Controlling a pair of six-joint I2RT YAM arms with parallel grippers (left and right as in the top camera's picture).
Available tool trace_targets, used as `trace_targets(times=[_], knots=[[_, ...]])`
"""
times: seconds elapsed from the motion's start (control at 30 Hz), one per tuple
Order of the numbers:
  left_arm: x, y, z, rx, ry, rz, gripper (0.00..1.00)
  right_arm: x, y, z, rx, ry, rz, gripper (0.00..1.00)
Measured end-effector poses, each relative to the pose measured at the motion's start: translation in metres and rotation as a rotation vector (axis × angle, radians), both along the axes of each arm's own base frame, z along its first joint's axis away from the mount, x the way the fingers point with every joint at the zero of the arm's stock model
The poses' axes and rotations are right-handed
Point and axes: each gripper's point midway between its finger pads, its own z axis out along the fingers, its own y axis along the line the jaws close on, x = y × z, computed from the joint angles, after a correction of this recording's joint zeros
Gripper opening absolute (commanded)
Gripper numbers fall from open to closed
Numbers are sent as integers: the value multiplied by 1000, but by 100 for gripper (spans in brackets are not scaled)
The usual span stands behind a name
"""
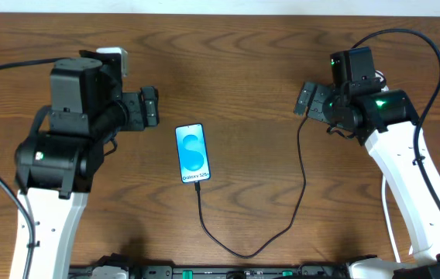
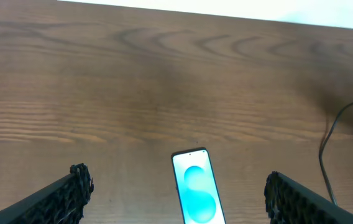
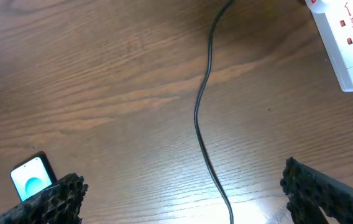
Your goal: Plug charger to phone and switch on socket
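Note:
The phone (image 1: 192,153) lies flat at mid-table, its blue screen lit; it also shows in the left wrist view (image 2: 196,190) and the right wrist view (image 3: 32,176). The charger cable (image 1: 304,174) runs from the phone's bottom edge, loops toward the front edge and climbs to the right arm; it also shows in the right wrist view (image 3: 202,124). The socket (image 3: 349,38), a white strip with red marks, lies at the top right of the right wrist view; overhead, my right arm hides it. My left gripper (image 1: 149,108) (image 2: 178,188) is open and empty, left of the phone. My right gripper (image 1: 310,100) (image 3: 183,183) is open and empty above the cable.
The wooden table (image 1: 251,62) ends at a pale wall at the back. Thick black robot cables (image 1: 429,46) arc behind the right arm and off the left edge. Arm bases stand along the front edge (image 1: 228,271).

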Motion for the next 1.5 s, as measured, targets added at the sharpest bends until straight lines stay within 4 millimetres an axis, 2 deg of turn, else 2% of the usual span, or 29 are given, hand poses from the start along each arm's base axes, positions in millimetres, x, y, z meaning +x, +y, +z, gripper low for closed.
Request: trace_targets(times=[0.8,1.1,1.27,1.4,1.5], knots=[[-4,1,-3,4,18,-2,91,-1,0,-1,-2,6,1,99],[-4,1,-3,4,18,-2,91,-6,2,0,2,26,104,99],[-4,1,-3,5,19,-2,91,0,-18,24,32,0,127,99],[-4,1,-3,5,19,-2,91,5,-51,52,71,-47,112,99],[-4,1,-3,5,19,-2,91,3,-79,65,93,-71,88,99]])
